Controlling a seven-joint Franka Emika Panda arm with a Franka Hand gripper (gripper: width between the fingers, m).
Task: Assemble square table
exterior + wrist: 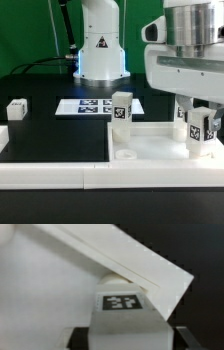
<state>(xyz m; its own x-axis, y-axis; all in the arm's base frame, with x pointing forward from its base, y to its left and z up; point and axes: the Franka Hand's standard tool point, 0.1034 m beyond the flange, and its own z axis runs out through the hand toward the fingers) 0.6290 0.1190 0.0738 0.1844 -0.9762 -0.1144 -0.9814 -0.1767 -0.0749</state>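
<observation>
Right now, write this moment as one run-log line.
gripper shut on leg | leg upright at square table corner | second leg upright at another corner

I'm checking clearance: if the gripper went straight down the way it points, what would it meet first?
Likely the tabletop near its corner, through the leg held in the gripper; how much gap remains is unclear.

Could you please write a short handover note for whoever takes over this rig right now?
The gripper is shut on the held leg, upright at the corner of the tabletop on the exterior view's right. A second leg stands at the far corner; seated or not, cannot tell. A third leg sits loose at the exterior view's left; the fourth is partly hidden behind the gripper. Left: seat the held leg, then fit the rest.
</observation>
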